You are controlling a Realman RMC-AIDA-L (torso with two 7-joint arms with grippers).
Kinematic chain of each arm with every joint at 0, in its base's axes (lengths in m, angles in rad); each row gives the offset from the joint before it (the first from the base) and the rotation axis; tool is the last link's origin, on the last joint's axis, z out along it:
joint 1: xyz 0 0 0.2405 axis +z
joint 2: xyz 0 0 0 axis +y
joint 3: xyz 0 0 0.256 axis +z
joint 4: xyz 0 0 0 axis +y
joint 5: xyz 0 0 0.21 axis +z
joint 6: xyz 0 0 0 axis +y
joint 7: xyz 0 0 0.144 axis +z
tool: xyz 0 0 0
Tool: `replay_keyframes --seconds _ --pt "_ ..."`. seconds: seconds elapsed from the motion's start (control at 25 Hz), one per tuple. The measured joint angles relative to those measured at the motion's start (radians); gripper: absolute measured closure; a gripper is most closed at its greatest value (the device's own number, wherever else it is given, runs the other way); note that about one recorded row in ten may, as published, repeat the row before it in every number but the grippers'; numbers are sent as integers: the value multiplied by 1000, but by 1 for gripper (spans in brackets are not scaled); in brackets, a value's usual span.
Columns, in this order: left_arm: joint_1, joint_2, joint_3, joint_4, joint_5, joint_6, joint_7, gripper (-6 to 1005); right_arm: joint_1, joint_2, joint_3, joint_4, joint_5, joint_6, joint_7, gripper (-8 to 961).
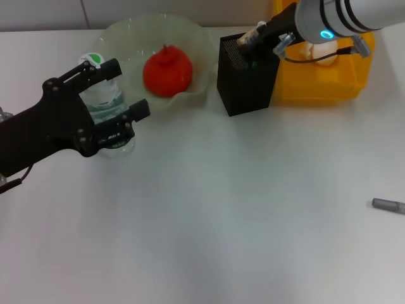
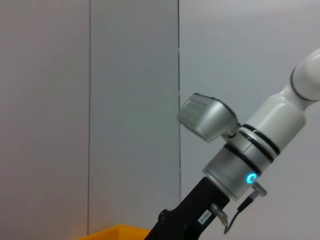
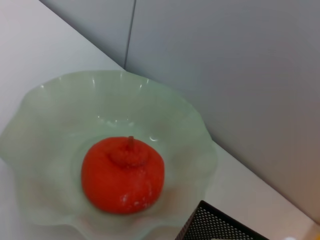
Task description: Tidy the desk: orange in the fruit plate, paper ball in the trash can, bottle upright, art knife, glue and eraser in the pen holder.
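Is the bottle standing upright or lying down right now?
Upright: the bottle stands on the table beside the fruit plate, white and green cap on top, with the left gripper near it.

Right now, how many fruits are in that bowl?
1: an orange lying in the middle of the bowl. Nothing else shows in it.

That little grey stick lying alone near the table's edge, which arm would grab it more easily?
Probably the right. The small grey stick lies on the robot's right side, while the left gripper sits far across, near the clear plastic bottle. The right gripper is over the black mesh pen holder.
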Motion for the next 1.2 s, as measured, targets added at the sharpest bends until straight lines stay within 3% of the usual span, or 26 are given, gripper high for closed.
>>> replay_keyframes --seconds 0.4,0.44,0.48,0.68,0.92,1.08,1.2 --pt "3 24 -7 -3 37 47 -35 197 -3 -2 14 -10 2 -36 3 405" --pt "2 42 -35 -3 72 97 -74 197 -17 -3 21 -63 1 -89 1 397" --pt "1 44 -41 -3 80 109 -81 197 -17 -3 21 -63 1 -89 1 389" --pt "-5 68 -152 -1 209 259 -148 197 -61 -6 57 -265 -2 -338 -28 381" --pt "-6 71 -227 2 356 340 -173 197 -86 -6 77 -498 -4 -686 -74 380" --pt "-8 70 -234 3 409 372 -173 197 -83 -7 86 -527 -7 -885 -149 381" --pt "-8 71 -234 1 419 389 -173 197 -103 -7 87 -514 -23 -951 -213 381"
